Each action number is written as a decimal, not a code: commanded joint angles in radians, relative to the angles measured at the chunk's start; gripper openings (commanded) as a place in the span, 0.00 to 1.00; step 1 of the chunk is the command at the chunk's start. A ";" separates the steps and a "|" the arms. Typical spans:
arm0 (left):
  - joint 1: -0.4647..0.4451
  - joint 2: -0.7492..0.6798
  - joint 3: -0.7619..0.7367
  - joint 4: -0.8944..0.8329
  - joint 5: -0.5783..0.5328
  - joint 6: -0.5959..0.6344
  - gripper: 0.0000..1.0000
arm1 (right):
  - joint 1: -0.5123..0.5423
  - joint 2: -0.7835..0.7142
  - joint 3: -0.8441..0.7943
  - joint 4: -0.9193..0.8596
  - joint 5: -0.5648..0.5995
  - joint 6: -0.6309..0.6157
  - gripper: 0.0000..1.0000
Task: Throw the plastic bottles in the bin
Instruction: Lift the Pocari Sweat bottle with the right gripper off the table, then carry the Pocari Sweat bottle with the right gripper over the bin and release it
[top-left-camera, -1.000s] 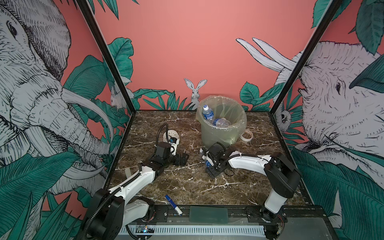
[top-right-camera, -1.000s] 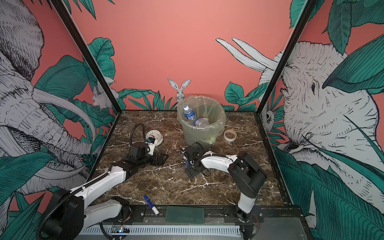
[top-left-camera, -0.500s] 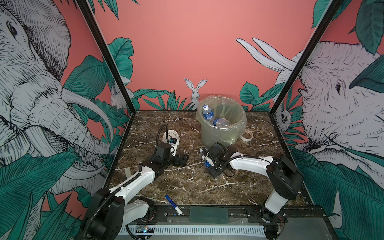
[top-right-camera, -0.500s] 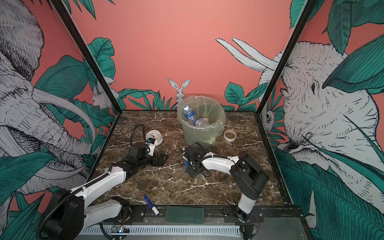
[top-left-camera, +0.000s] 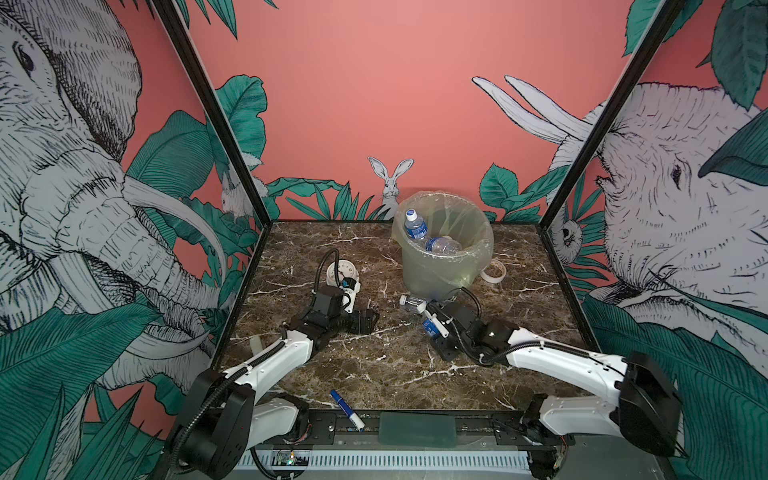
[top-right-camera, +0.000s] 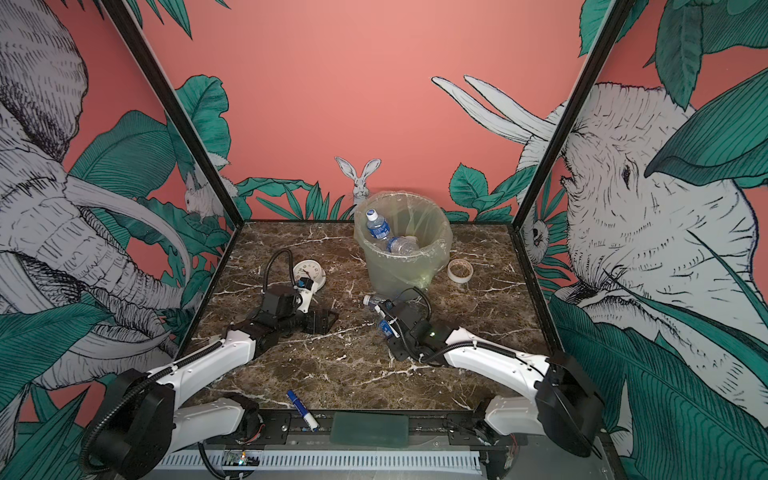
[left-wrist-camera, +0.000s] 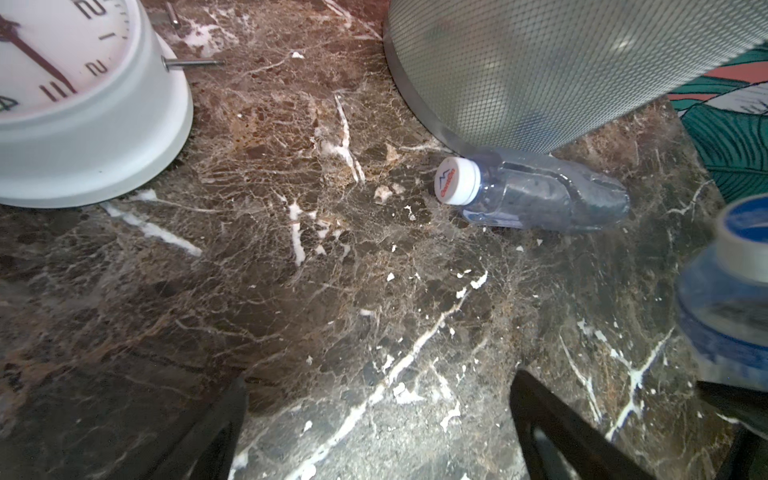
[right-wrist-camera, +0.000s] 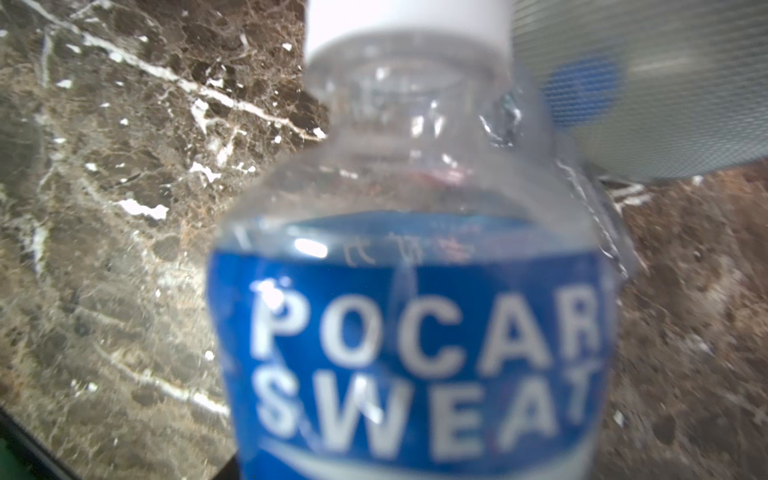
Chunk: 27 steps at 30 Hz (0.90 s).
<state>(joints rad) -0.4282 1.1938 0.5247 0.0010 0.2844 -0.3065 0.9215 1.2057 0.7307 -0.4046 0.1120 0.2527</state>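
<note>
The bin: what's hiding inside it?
Two plastic bottles show inside the bin: a blue-label bottle standing against the side, and a second bottle lying beside it. Anything underneath them is covered by the bin's wall and bag.

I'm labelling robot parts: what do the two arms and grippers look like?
The left arm and right arm have white shells, black joints and black looped cables. The left gripper and right gripper are black with white fittings.
</note>
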 joint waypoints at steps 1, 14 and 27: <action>0.008 0.012 0.023 0.020 0.025 -0.004 0.99 | 0.015 -0.111 -0.053 0.054 0.049 0.026 0.58; 0.008 0.052 0.055 0.032 0.036 -0.008 1.00 | 0.059 -0.503 -0.228 0.099 0.173 0.054 0.59; 0.009 0.055 0.061 0.027 0.036 -0.001 1.00 | 0.087 -0.664 -0.126 0.012 0.267 0.026 0.58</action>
<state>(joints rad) -0.4282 1.2495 0.5587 0.0212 0.3111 -0.3077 0.9977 0.5541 0.5331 -0.3920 0.3302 0.2848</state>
